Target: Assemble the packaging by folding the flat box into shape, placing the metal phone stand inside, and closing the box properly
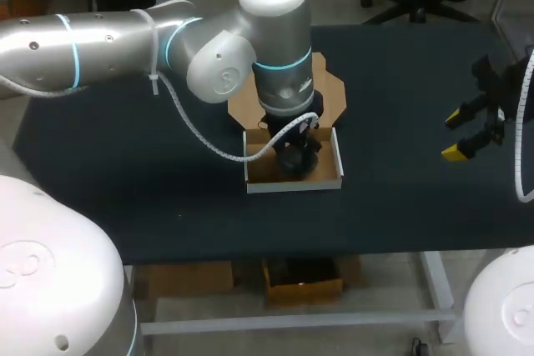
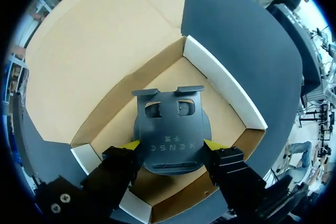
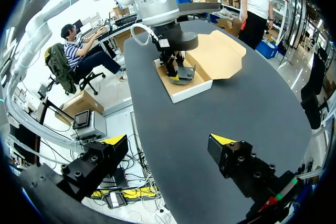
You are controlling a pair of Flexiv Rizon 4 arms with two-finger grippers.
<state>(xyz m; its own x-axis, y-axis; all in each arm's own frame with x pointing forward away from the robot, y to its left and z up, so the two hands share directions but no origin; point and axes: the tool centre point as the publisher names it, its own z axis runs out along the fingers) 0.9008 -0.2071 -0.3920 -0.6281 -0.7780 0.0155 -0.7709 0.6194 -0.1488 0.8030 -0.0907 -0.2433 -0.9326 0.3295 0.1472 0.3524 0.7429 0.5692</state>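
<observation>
1. Two yellow fingertips of the left arm press the dark metal phone stand from opposite sides. The left jaws are thus closed on it at a moderate width, with the stand's rounded plate filling the gap.
2. Held this way, the phone stand sits inside the open box tray, between its white-edged walls. Whether it touches the tray floor cannot be told.
3. Seen from the head view, the box tray lies near the middle of the dark surface, and its lid flap lies flat at 12 o'clock of it.
4. Over the tray hangs the left arm's wrist, hiding much of it, and a white coiled cable droops past the tray's 9 o'clock side.
5. Right jaws hover at 3 o'clock, well apart from the box, with the right fingertips spread wide and nothing between them.
</observation>
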